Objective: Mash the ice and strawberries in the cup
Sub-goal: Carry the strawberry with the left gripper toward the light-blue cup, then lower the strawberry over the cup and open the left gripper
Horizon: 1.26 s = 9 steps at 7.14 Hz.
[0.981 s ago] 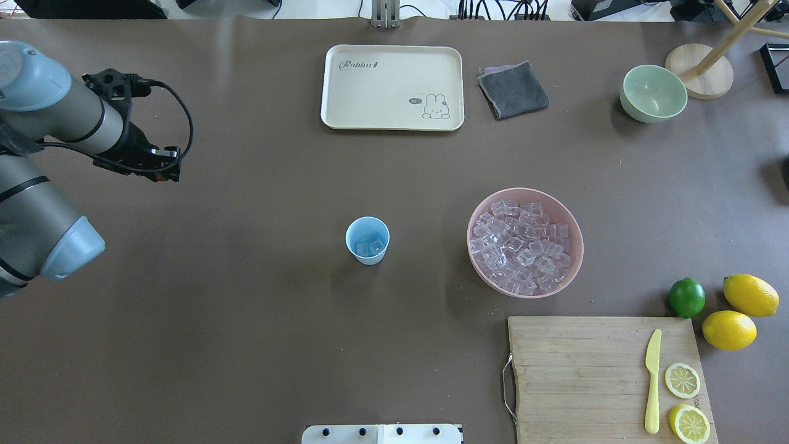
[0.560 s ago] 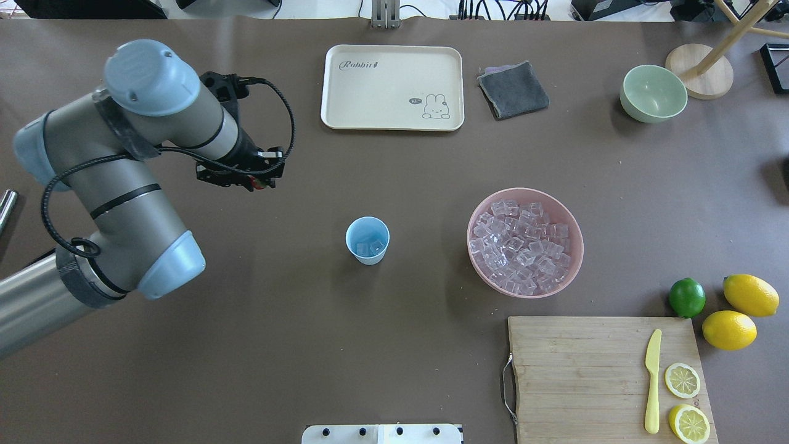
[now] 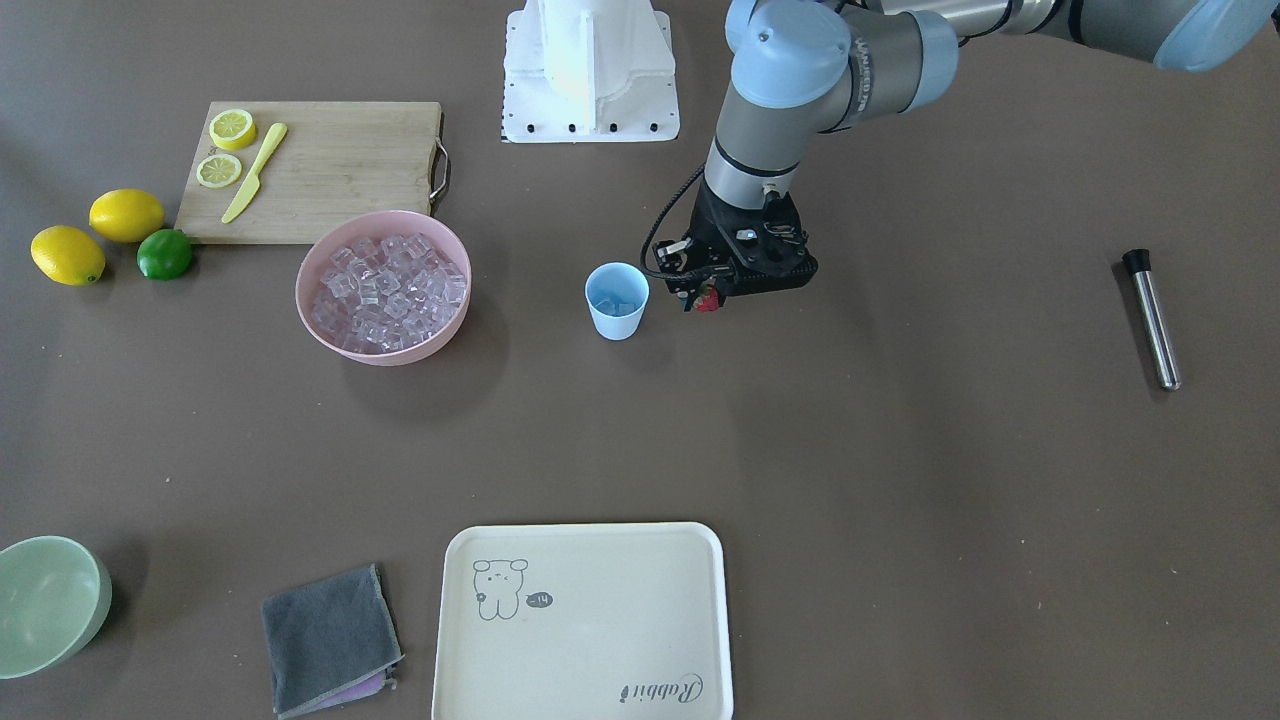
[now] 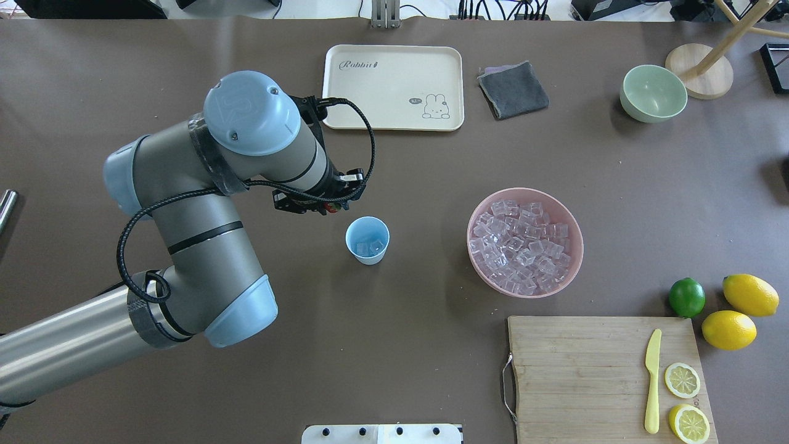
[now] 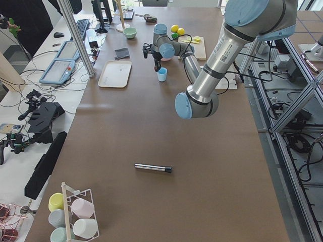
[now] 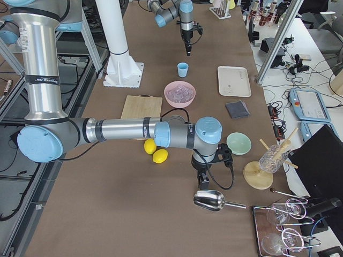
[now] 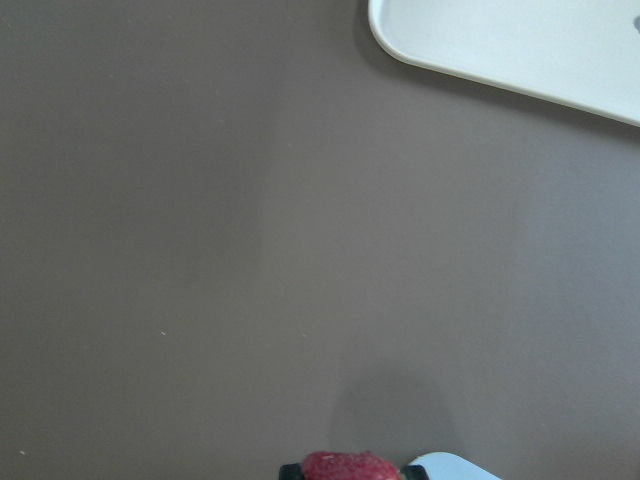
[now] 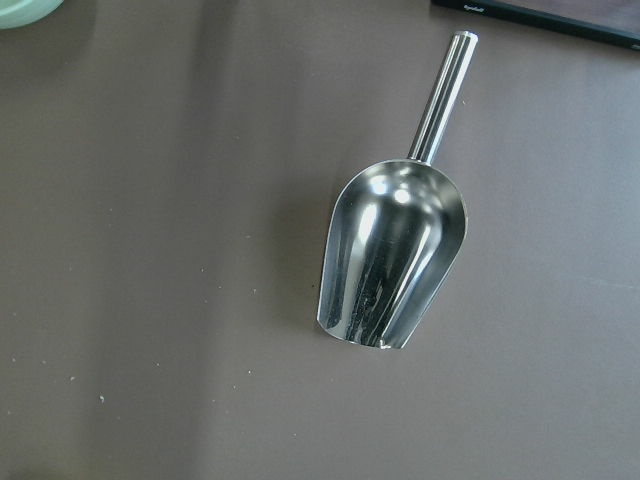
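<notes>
So the left gripper (image 3: pixel 702 296) is clamped on the strawberry (image 7: pixel 340 467), hanging just beside the cup (image 3: pixel 616 300) and not over its mouth yet. A few ice cubes (image 4: pixel 370 248) already sit inside, so my guess is the berry goes in on top. Meanwhile the right gripper (image 6: pixel 203 180) hovers above a metal scoop (image 8: pixel 392 255), well away. Can't tell if it's open.

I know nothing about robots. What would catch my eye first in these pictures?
The big grey and blue left arm stretched over the middle of the brown table, its pincer gripping a tiny red strawberry right beside a light-blue cup. Next, the pink bowl heaped with clear ice cubes on the cup's other side, and the bright lemons and lime by the cutting board.
</notes>
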### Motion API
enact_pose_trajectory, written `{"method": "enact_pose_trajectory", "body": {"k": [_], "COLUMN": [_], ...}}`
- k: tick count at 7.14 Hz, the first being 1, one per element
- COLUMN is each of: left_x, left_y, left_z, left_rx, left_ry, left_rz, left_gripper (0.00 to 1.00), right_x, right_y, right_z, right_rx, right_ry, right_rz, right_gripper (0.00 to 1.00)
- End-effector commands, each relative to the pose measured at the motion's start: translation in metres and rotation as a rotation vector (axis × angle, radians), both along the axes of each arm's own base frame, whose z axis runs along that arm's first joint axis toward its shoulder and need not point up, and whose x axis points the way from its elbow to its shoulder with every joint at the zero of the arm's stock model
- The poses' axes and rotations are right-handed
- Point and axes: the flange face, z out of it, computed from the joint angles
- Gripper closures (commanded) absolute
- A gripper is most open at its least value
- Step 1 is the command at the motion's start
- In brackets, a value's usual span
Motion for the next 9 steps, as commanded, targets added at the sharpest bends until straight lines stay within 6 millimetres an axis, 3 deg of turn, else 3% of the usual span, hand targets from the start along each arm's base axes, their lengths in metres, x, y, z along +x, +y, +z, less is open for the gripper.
{"method": "enact_pose_trajectory", "body": {"k": [1, 2, 9], "left_x": [0.027, 0.043, 0.057], "left_y": [0.025, 0.040, 0.038], "left_z": [-0.024, -0.019, 0.004], "left_rx": [0.039, 0.057, 0.078], "left_ry": [0.013, -0.004, 0.013], "left_rz": [0.020, 0.025, 0.031], "left_gripper": [1.00, 1.00, 1.00], "right_x": [-0.002, -0.003, -0.003], "right_y": [-0.001, -0.001, 0.000], "right_z": [-0.003, -0.004, -0.005], "right_rx": [-0.022, -0.020, -0.015], "right_ry": [-0.036, -0.039, -0.041], "right_rz": [0.037, 0.037, 0.035], "right_gripper": [0.00, 0.00, 0.00]}}
